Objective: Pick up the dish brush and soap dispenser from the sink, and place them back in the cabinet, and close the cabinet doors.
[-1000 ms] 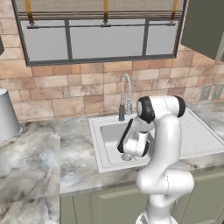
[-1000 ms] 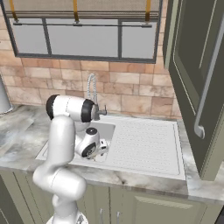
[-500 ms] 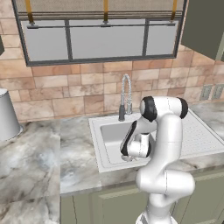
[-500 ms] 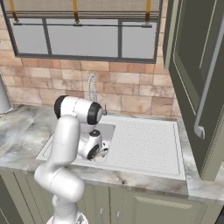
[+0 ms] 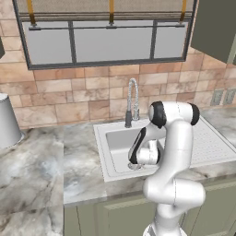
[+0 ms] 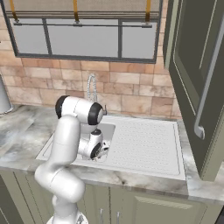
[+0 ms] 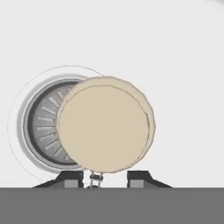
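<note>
In the hand view the dish brush (image 7: 105, 124) sits in the middle of the frame, its round beige head covering the right part of the drain (image 7: 43, 127) on the white floor of the sink (image 7: 175, 65). The gripper (image 7: 104, 177) is at the bottom edge, one dark tip on each side of the thin handle; whether they already pinch it I cannot tell.

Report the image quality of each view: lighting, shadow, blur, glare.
Left base view: flat, even light, soft edges, no glare on the faucet. Right base view: the open cabinet door reads dark, with a soft shadow under the arm on the sink. Hand view: sharp, shadowless; the dish brush head covers part of the drain.
</note>
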{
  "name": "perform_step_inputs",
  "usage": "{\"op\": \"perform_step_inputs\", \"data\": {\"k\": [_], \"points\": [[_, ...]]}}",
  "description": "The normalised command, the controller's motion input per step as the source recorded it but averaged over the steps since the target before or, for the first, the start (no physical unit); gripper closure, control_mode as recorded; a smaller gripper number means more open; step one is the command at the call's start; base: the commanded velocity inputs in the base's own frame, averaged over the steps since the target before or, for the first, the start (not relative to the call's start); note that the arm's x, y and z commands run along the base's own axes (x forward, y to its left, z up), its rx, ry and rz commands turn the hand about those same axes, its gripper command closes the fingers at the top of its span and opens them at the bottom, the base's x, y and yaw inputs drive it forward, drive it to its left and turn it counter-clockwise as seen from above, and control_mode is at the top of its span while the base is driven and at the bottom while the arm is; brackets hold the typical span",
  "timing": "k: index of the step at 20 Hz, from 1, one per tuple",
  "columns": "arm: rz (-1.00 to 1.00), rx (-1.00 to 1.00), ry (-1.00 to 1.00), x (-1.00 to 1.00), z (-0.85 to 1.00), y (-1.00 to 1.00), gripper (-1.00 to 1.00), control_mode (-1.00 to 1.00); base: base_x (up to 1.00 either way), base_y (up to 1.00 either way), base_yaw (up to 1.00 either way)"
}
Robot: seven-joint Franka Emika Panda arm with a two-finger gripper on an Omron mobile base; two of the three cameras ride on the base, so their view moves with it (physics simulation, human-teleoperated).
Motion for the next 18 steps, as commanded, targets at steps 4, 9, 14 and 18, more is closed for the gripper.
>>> {"op": "perform_step_inputs", "data": {"k": [4,9,14,18], "points": [[0.0,0.0,0.0,0.0,0.0,0.0,1.0,-1.0,0.0,0.0,0.0],[0.0,0.0,0.0,0.0,0.0,0.0,1.0,-1.0,0.0,0.0,0.0],[0.0,0.0,0.0,0.0,0.18,0.0,1.0,-1.0,0.0,0.0,0.0],[-0.03,0.0,0.0,0.0,0.76,-0.02,1.0,-1.0,0.0,0.0,0.0]]}}
